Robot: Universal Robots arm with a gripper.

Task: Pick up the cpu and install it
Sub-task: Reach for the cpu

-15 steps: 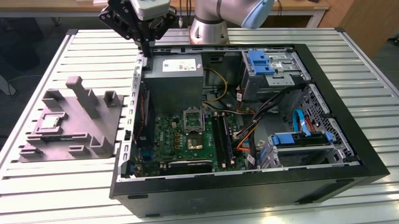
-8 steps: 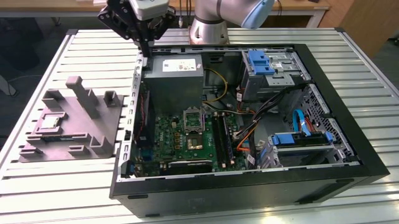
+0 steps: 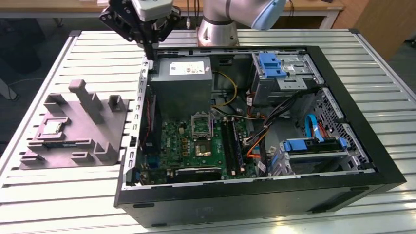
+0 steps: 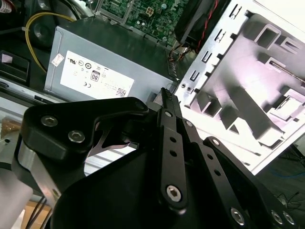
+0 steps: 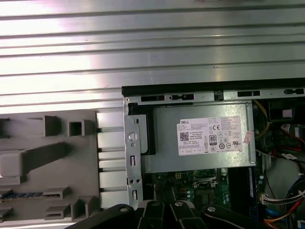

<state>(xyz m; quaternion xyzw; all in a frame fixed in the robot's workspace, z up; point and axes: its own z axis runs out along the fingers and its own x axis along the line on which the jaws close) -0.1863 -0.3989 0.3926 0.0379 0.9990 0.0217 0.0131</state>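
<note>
The cpu (image 3: 52,128), a small pale square chip, lies flat in a pocket of the grey tray (image 3: 71,156) at the exterior view's left, outside the computer case. My gripper (image 3: 149,54) hangs above the case's back left corner, well away from the cpu and higher than it. Its black fingers meet at a point with nothing between them, and in the second wrist view the gripper (image 4: 164,93) is shut over the edge of the power supply. The green motherboard (image 3: 195,146) lies inside the case, with its metal-framed socket (image 3: 201,125) near the middle.
The open black case (image 3: 364,161) takes up most of the slatted metal table (image 3: 58,195). A grey power supply (image 3: 185,83) sits at its back, with drive bays with blue clips (image 3: 270,66) and loose cables (image 3: 260,126) to the right. Upright posts (image 3: 91,105) rise from the tray.
</note>
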